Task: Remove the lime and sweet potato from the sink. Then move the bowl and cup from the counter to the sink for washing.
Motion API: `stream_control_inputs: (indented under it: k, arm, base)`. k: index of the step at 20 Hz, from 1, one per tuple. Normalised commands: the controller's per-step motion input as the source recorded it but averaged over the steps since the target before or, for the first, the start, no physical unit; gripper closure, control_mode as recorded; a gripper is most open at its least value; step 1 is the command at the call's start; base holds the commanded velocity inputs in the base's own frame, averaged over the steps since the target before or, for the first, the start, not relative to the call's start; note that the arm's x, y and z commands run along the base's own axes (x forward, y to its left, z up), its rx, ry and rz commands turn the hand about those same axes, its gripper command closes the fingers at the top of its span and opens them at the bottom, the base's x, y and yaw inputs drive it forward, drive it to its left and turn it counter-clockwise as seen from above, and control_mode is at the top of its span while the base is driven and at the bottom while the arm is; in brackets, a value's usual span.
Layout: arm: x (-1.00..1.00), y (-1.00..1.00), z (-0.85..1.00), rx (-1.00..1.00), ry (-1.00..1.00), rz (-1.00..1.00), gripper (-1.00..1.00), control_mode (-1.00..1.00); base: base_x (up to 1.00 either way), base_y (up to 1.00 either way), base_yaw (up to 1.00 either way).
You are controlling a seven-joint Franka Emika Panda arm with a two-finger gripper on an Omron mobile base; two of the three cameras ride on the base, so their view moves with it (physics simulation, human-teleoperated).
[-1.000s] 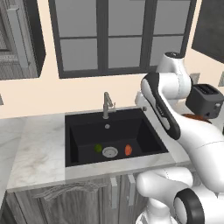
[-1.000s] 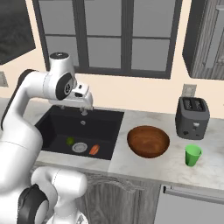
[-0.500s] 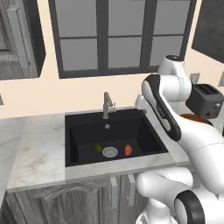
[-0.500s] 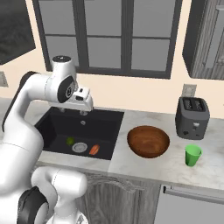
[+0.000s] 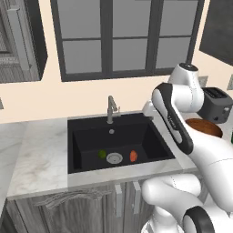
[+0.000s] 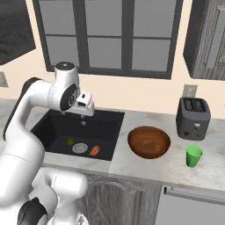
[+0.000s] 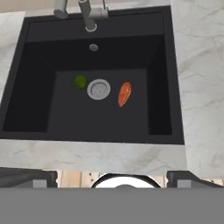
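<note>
While the gripper point(image 7: 112, 177) hangs high above the sink point(image 7: 26, 111), jaws wide, nothing held.
Lime point(image 7: 80, 82) left of drain point(image 7: 98, 89), sweet potato point(image 7: 124, 94) right of it.

Lime point(image 7: 80, 82) and sweet potato point(image 7: 124, 94) lie in the black sink point(image 7: 26, 87); bowl point(image 6: 149, 141) and green cup point(image 6: 193, 156) stand on the counter point(image 6: 145, 167).
</note>
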Motion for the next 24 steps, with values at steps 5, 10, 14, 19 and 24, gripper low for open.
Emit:
stream_control_inputs:
  k: [5,10,14,19,24]
  arm:
    - [0.00,-0.02,-0.13,0.00,0.00,0.00,-1.00,-1.00]
    - [-0.02,-0.07,-0.12,0.00,-0.01,0.00,-1.00,-1.00]
    - [-0.01,-0.09,-0.12,0.06,0.00,0.00,-1.00,-1.00]
    - [0.00,-0.04,-0.11,0.05,-0.01,0.02,-1.00,-1.00]
    - [0.00,0.00,-0.14,0.01,0.00,0.02,-1.00,-1.00]
  base:
    - [0.00,0.00,0.00]
    - [0.00,0.00,0.00]
    - [0.00,0.00,0.00]
    - [0.00,0.00,0.00]
    - [0.00,0.00,0.00]
